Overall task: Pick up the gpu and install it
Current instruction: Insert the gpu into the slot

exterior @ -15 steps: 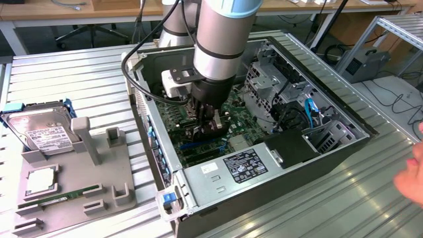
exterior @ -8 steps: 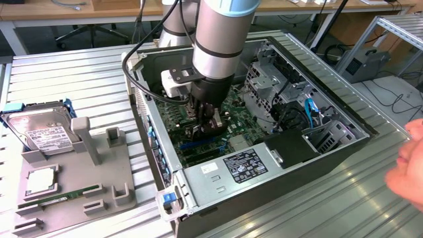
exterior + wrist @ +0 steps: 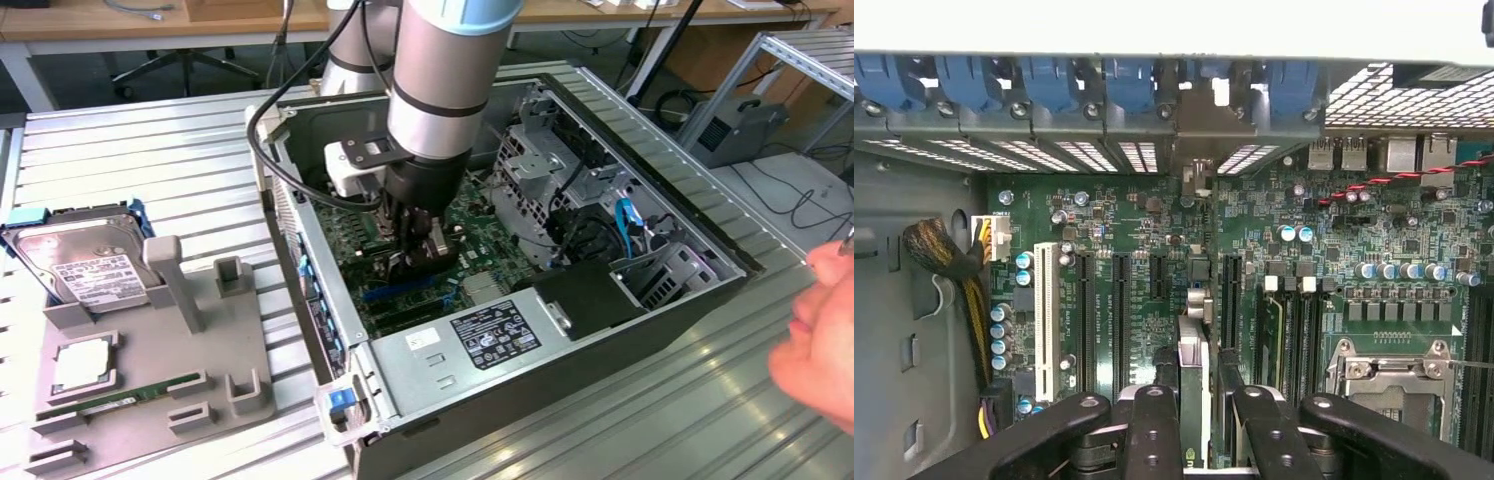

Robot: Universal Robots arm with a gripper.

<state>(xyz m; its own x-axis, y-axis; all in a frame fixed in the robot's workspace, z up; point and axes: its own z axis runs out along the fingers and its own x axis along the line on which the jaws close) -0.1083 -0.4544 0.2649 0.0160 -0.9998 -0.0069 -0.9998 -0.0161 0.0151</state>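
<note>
The gpu (image 3: 1192, 352) is seen edge-on in the wrist view, a thin card standing upright between the black fingers (image 3: 1152, 420), with its silver bracket (image 3: 1199, 178) pointing at the case's rear slot openings. My gripper (image 3: 1199, 425) is shut on it. In the exterior view the gripper (image 3: 411, 252) reaches down inside the open computer case (image 3: 534, 345), and the gpu (image 3: 396, 268) hangs just above the black expansion slots (image 3: 1119, 310) of the green motherboard (image 3: 1334, 230). I cannot tell whether the card's lower edge touches a slot.
Blue slot latches (image 3: 1044, 85) line the case's rear wall. A white slot (image 3: 1042, 310) and a CPU socket (image 3: 1389, 370) flank the card. At the exterior view's left, a grey fixture (image 3: 147, 380) holds a hard drive (image 3: 80, 262) and RAM stick (image 3: 114, 400). A person's hand (image 3: 821, 330) is at the right edge.
</note>
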